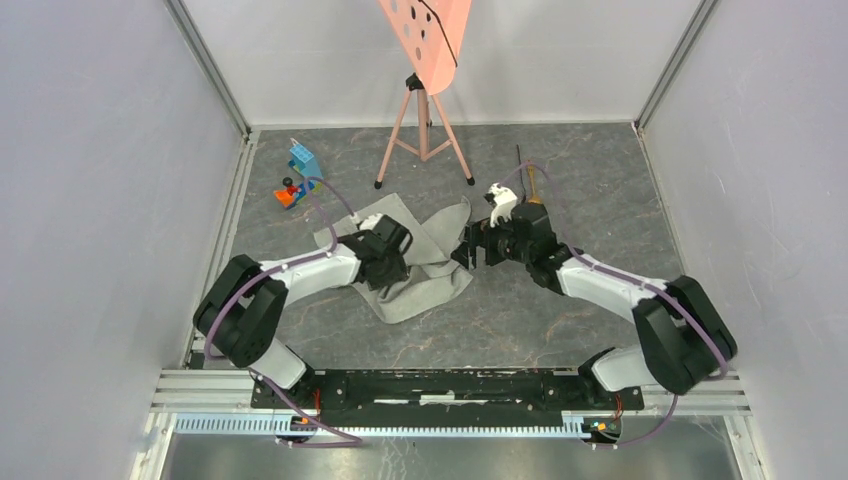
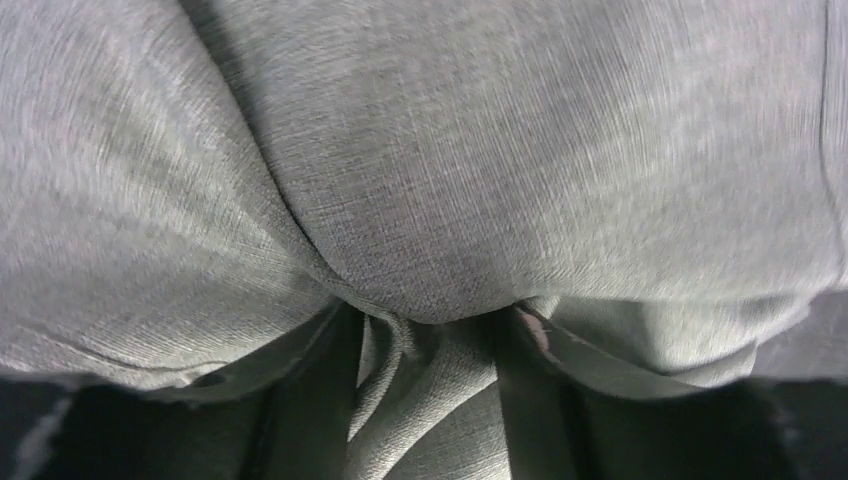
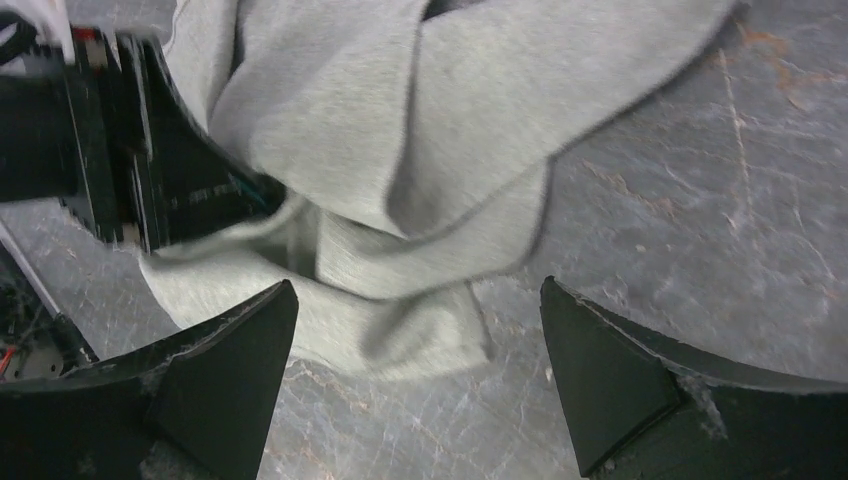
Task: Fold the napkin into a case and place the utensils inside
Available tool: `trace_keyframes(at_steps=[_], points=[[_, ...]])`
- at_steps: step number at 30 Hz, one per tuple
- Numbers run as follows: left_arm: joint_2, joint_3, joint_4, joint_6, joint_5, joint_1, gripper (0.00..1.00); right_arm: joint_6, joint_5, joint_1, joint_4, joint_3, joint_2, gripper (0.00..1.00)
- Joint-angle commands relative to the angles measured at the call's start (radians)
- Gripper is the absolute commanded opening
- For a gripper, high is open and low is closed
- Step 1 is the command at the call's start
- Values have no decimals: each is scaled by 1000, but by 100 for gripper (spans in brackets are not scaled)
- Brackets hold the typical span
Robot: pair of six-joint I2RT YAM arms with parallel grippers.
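The light-grey napkin (image 1: 432,262) lies crumpled and loosely folded over itself left of the table's middle; no pouch shape shows. My left gripper (image 1: 392,262) is down on it, and in the left wrist view (image 2: 425,340) it is closing on a bunched fold of napkin (image 2: 500,150). My right gripper (image 1: 466,248) is open and empty at the napkin's right edge, its fingertips (image 3: 255,335) just above the cloth (image 3: 400,150). A thin black utensil (image 1: 519,160) and a gold-brown handle (image 1: 533,186) lie behind my right wrist. The spoon's bowl is hidden.
A pink perforated board on a tripod (image 1: 424,120) stands at the back middle. Blue and red toy blocks (image 1: 298,174) sit at the back left. White walls close in the left, right and back sides.
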Motion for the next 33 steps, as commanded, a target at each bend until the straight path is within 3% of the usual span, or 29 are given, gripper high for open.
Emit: trace_keyframes(at_steps=[1, 3, 6, 10, 13, 15, 17, 22, 24, 27, 29, 30, 33], points=[[46, -30, 97, -49, -31, -141, 52, -94, -110, 0, 18, 146, 122, 96], [18, -69, 112, -68, -37, -181, 48, -112, -155, -1, 16, 223, 207, 92], [-59, -143, 118, -86, -34, -188, 50, -116, -204, -1, 16, 334, 336, 87], [-201, -176, 64, -81, -52, -186, 70, -86, -214, 13, 34, 400, 477, 81], [-307, -189, 14, -94, -73, -177, 81, -45, -223, 27, 67, 371, 510, 67], [-352, -209, 1, -104, -81, -149, 92, 5, -202, 20, 81, 311, 488, 50], [-370, -246, 26, -98, -66, -96, 100, 74, -189, 17, 192, 173, 417, 41], [-278, -329, 196, -57, 88, 119, 100, 239, -121, 15, 414, -203, 192, 7], [-196, -294, 201, -20, 76, 167, 100, 280, -4, 16, 414, -359, 56, 1], [-82, -168, 162, 41, 36, 185, 100, 322, 72, 25, 460, -518, -121, 0], [-18, -84, 126, 75, 12, 186, 100, 276, 85, 33, 387, -525, -197, 1], [-1, -42, 97, 94, 0, 185, 100, 237, 86, 34, 322, -507, -219, 7], [-23, 14, 37, 131, -45, 186, 100, 66, 181, 33, 98, -361, -249, 37]])
